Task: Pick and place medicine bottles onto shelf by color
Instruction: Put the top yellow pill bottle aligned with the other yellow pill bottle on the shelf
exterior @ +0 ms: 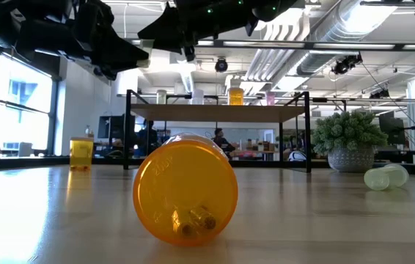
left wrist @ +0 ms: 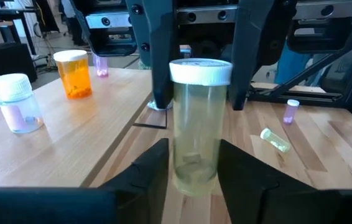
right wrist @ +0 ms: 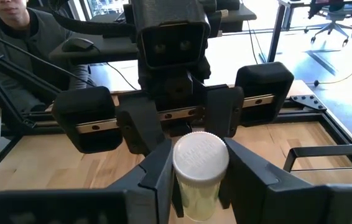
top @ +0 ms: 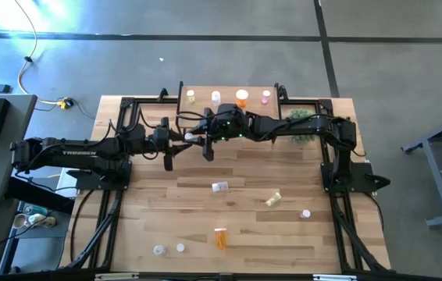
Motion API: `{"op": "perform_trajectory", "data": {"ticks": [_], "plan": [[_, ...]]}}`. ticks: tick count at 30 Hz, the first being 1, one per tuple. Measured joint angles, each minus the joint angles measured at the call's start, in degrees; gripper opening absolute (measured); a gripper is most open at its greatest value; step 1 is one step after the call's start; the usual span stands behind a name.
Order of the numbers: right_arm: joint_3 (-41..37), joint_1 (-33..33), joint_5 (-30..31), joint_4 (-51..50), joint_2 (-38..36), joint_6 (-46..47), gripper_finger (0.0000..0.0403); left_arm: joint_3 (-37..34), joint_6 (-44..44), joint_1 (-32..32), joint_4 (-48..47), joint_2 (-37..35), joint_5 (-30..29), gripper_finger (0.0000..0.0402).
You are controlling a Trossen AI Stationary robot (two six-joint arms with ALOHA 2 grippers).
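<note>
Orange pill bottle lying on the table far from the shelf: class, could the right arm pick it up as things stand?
Probably not yet: the right gripper is closed on a yellow-green white-capped bottle at the left gripper; otherwise the orange bottle lies unobstructed.

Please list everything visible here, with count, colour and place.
Wooden shelf with black legs: one, light, plank table's far edge.
Capped pill bottles on shelf: four, yellowish, white, orange, pink, in row.
Loose pill bottles: six, orange, yellow-green, pink, whitish, scattered nearer.
Yellow-green white-capped bottle: one, between both grippers.
Spiky plant: one, green, right of shelf.
People: at least two, dark tops, by and beyond table.
Right gripper: black, shut on yellow-green bottle.
Left gripper: black, opposite it.
</note>
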Motion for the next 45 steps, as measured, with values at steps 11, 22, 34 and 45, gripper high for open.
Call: {"op": "perform_trajectory", "data": {"ticks": [11,22,34,45], "plan": [[0.0,0.0,0.0,-0.6,0.0,1.5,0.0104,0.0,-1.9,0.0,-1.7,-0.8,-0.2,0.0222],[0.2,-2.3,2.6,-1.1,-2.7,0.2,0.0104,0.0,3.5,2.0,-8.7,-9.1,-5.3,0.0245],[9.0,-7.4,7.2,-0.3,-2.5,-4.6,0.0104,0.1,3.5,11.0,-17.4,-12.3,-2.4,0.0246],[9.2,-9.6,9.3,4.8,5.4,0.7,0.0104,0.1,3.1,12.9,-17.8,-12.3,3.4,0.0246]]}}
